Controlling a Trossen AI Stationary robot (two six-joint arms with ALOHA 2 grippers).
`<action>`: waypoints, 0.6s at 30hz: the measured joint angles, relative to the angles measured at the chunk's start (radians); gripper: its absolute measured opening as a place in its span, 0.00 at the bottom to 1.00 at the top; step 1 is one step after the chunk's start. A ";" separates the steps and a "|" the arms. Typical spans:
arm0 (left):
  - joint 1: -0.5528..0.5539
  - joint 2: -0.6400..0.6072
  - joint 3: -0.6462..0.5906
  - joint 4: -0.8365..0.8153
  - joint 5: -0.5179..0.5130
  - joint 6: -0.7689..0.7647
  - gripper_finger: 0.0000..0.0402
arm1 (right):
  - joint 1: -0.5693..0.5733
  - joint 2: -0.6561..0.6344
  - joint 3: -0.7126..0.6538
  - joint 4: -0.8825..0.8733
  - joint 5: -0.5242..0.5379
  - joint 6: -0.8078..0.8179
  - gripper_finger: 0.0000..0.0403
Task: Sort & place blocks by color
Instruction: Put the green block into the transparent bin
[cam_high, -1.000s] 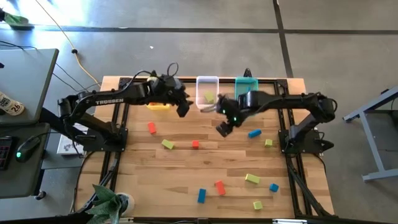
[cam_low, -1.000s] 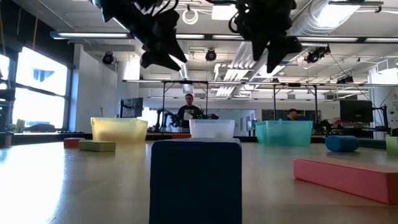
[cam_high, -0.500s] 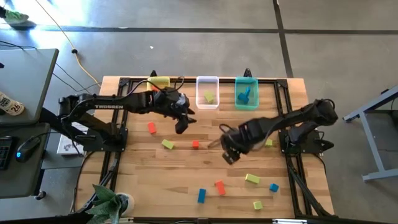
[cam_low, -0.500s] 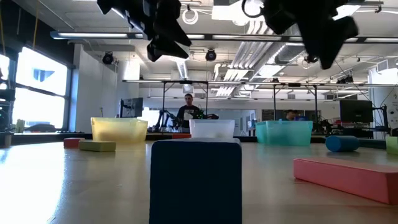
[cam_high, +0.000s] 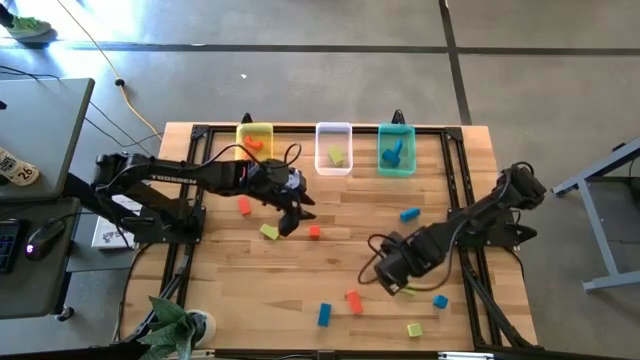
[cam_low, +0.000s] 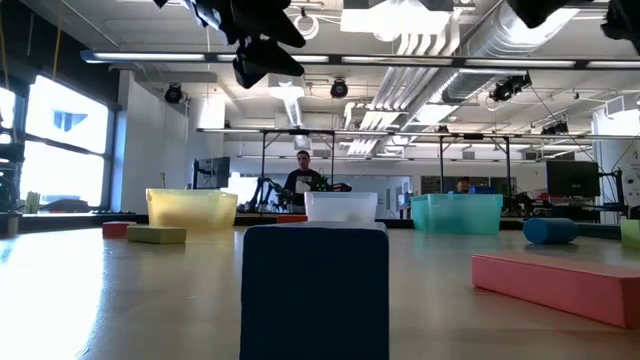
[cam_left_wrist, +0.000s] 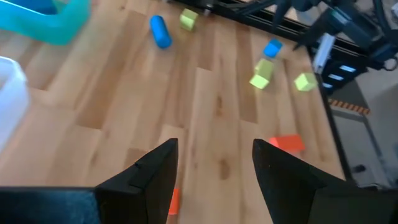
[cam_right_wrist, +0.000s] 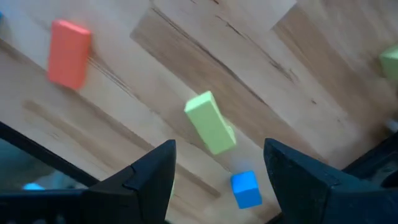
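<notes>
Small blocks lie scattered on the wooden table. My left gripper (cam_high: 290, 218) is open and hangs above the table's middle, close to a small red-orange cube (cam_high: 314, 232) and a yellow-green block (cam_high: 269, 232). In the left wrist view the cube (cam_left_wrist: 174, 200) shows beside one finger of that gripper (cam_left_wrist: 211, 174). My right gripper (cam_high: 390, 275) is open over the near right part of the table. In the right wrist view a yellow-green bar (cam_right_wrist: 210, 123) and a blue cube (cam_right_wrist: 245, 188) lie flat on the wood between the fingers of that gripper (cam_right_wrist: 221, 180), which touch neither.
Three bins stand along the far edge: yellow (cam_high: 254, 140) holding a red-orange block, clear (cam_high: 333, 148) holding a yellow-green one, teal (cam_high: 396, 150) holding blue ones. More blocks lie about: red-orange (cam_high: 244, 206), (cam_high: 353, 300), blue (cam_high: 408, 214), (cam_high: 323, 314), (cam_high: 440, 300), yellow-green (cam_high: 414, 329). A person stands in the room behind (cam_low: 304, 178).
My left gripper has moved from over the yellow bin toward the near edge and the table's middle, ending beside the small red-orange cube. My right gripper has swung from in front of the clear and teal bins toward the near edge, ending over the yellow-green bar. No block has moved.
</notes>
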 joint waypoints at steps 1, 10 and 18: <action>-0.010 0.000 0.000 0.000 0.000 -0.010 0.48 | 0.012 0.001 0.000 -0.004 0.009 -0.013 0.57; -0.067 0.000 0.000 0.011 -0.012 -0.143 0.48 | 0.111 0.004 0.000 -0.046 0.036 -0.103 0.57; -0.081 -0.001 0.000 0.059 -0.008 -0.169 0.48 | 0.191 0.005 0.000 -0.035 0.047 -0.167 0.57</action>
